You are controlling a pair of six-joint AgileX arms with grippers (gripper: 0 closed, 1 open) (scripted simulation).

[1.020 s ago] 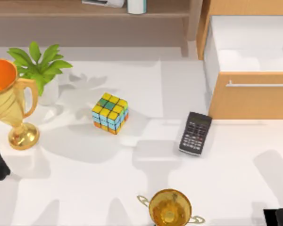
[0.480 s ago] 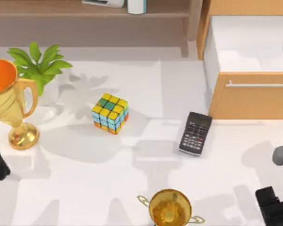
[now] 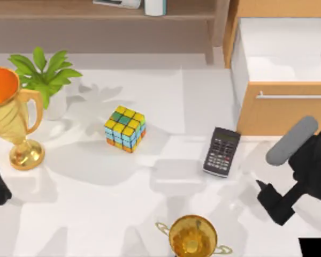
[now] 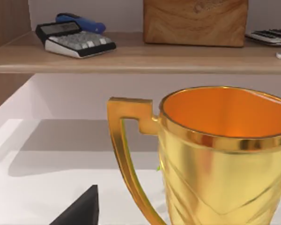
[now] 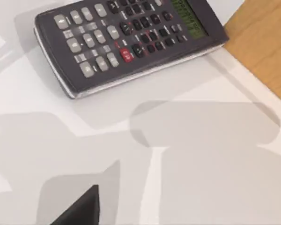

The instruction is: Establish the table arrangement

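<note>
Overhead, right end effector (image 3: 267, 195) nears calculator (image 3: 222, 151); its keys legible wrist-side.

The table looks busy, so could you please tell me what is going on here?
The right gripper hovers over the table at its right side, near the dark calculator, holding nothing. The left arm is parked at the left edge beside a gold trophy. A colour cube and a second trophy stand untouched; the drawer is open.
</note>
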